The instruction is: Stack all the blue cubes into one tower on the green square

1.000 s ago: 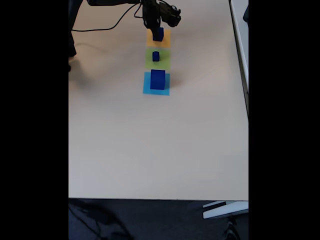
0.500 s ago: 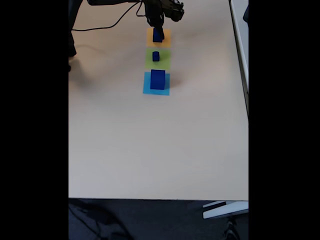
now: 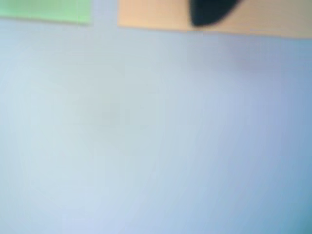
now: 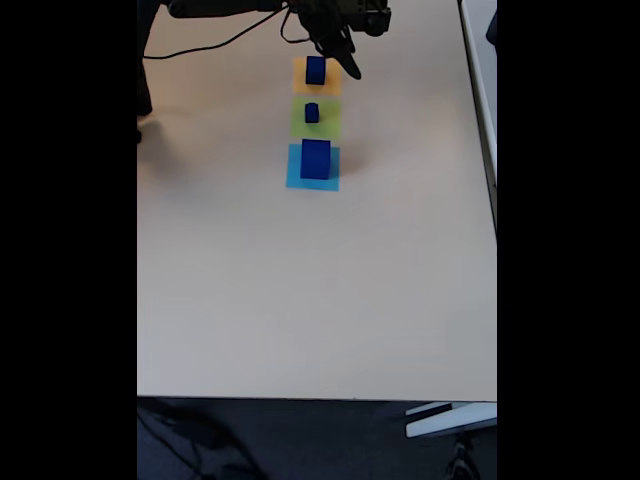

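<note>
Three blue cubes stand in a row in the fixed view: a medium one (image 4: 316,70) on an orange square (image 4: 333,82), a small one (image 4: 312,112) on the green square (image 4: 325,122), and a large one (image 4: 315,158) on a light-blue square (image 4: 296,178). No cube rests on another. My gripper (image 4: 343,60) hangs just right of the medium cube, above it and apart from it; its fingers look spread and hold nothing. The blurred wrist view catches the green square's edge (image 3: 46,10), the orange square (image 3: 156,14) and a dark blob (image 3: 209,10) I cannot identify.
The beige table (image 4: 300,290) stretches wide toward the near edge. A black cable (image 4: 215,50) trails at the far left by the arm's base. A white table edge (image 4: 480,90) runs along the right side.
The gripper was down around the medium cube on the orange square; it has risen and swung to the right, leaving the cube standing in place. The other cubes have not moved.
</note>
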Controlling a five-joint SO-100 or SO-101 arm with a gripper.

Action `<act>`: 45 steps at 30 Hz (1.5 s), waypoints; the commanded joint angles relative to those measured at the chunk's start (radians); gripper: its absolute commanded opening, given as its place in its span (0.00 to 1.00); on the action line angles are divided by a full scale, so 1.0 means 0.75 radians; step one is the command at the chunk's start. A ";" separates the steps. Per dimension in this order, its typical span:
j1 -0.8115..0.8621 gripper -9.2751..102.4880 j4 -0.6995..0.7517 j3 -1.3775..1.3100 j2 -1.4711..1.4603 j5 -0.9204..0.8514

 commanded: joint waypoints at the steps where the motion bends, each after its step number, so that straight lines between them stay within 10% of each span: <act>1: 0.035 0.31 -0.008 0.070 0.180 -0.029; 45: 0.139 0.26 -0.061 0.569 0.397 -0.172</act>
